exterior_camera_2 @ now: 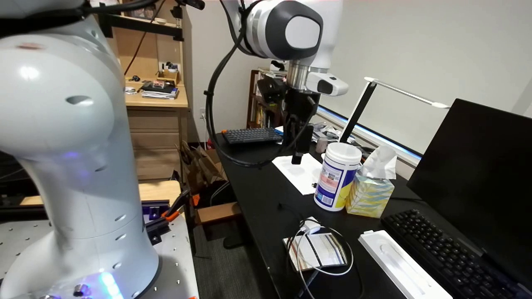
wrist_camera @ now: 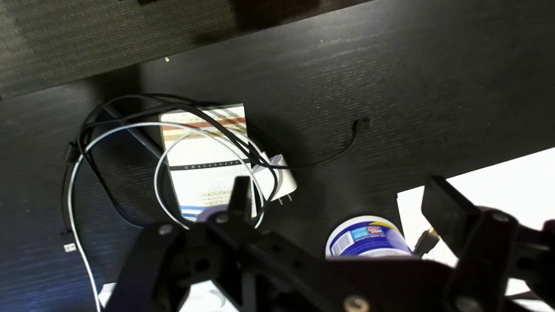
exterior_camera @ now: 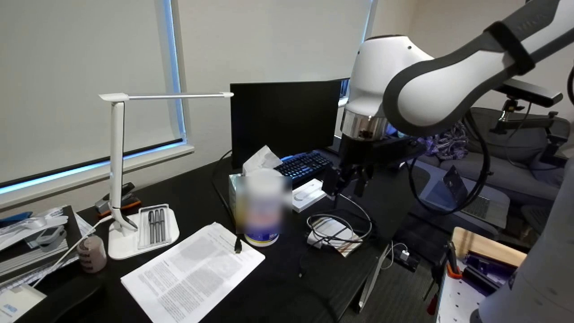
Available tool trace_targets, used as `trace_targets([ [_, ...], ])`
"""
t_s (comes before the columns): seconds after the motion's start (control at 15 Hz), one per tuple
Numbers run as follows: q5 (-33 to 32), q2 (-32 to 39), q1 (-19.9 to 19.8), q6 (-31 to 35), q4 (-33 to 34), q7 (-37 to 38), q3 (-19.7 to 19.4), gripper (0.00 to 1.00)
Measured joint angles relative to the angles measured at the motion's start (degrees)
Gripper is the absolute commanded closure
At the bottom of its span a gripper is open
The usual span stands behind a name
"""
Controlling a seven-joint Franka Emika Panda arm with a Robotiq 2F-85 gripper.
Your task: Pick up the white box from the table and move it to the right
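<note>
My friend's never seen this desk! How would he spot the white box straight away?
In an exterior view, find the big black rectangular screen. In front of it is a black rectangular keyboard, and alongside that lies the long, flat white box. It's plain, with a shallow hollow, unlike the round white-and-blue plastic canister or the yellow-patterned tissue box nearby.

Box (exterior_camera: 308, 196) on tbl (exterior_camera: 269, 294), R of canister (exterior_camera: 263, 208) from where I stand; kbd (exterior_camera: 306, 166) just behind box, monitor (exterior_camera: 284, 121) behind kbd. Tissue box (exterior_camera_2: 370, 197) behind canister. Cables (wrist_camera: 164, 124) on booklet (wrist_camera: 204, 180), nearer me. Papers (exterior_camera: 193, 273) L of canister, lamp (exterior_camera: 117, 157) further L.
</note>
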Motion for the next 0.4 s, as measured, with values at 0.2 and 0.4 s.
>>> trace_targets([
  [0.2,-0.1,0.9,1.3,0.0,0.0,-7.4,0.3,0.00],
  [0.4,0.0,1.0,1.3,0.0,0.0,-7.7,0.3,0.00],
])
